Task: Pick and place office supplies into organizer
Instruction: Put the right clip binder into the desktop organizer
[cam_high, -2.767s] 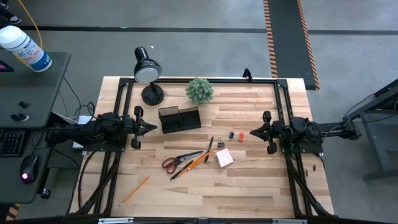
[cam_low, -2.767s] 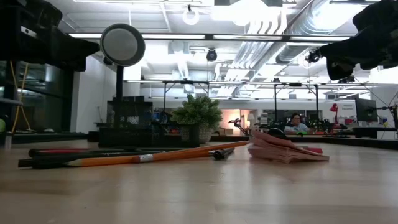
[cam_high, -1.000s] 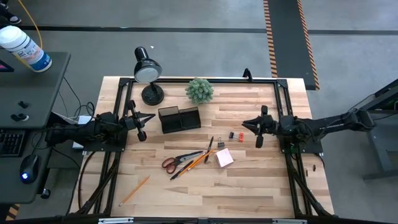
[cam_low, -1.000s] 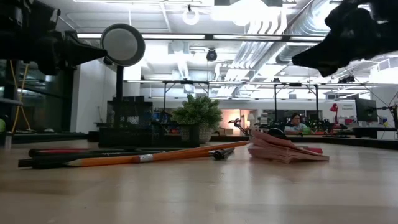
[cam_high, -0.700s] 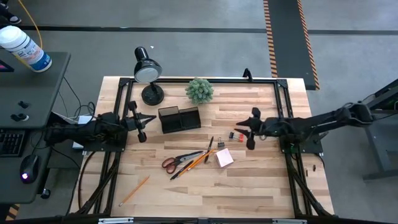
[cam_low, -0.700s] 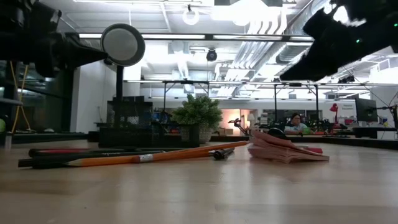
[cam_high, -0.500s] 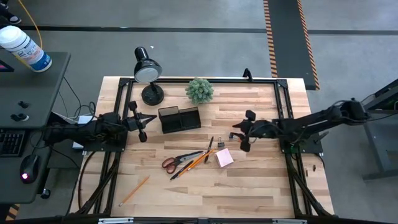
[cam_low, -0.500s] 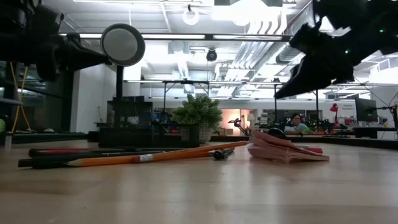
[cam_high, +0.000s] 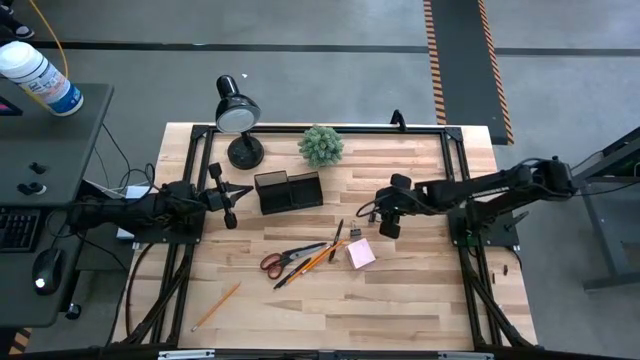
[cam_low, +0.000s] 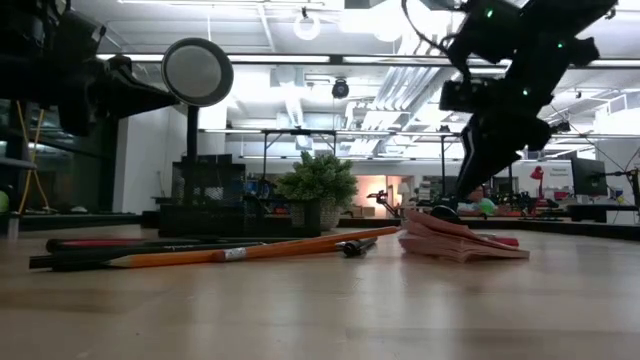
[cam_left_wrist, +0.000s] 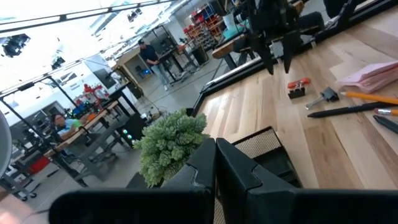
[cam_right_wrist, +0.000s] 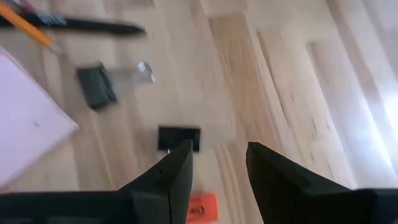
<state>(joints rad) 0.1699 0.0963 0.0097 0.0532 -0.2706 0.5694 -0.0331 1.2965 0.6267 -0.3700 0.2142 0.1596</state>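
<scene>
Right arm stretched inward over the counter (cam_high: 400, 290), right hand (cam_high: 383, 218) tilted down, fingers (cam_right_wrist: 270, 171) apart. Left arm at left edge, left hand (cam_high: 226, 198) fingers closed together, raised.

Seen from above, the right claw (cam_high: 378, 220) hangs over the bench (cam_high: 400, 290) just beside the pink notepad (cam_high: 360, 253), while the left claw (cam_high: 232, 200) waits near the organizer (cam_high: 288, 191).

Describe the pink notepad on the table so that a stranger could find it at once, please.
On the wooden table, look near the middle, just right of the heap of scissors and pencils. The pink notepad lies there flat, below the right gripper. It is the only pale, square thing; its neighbours are thin or tiny.
</scene>
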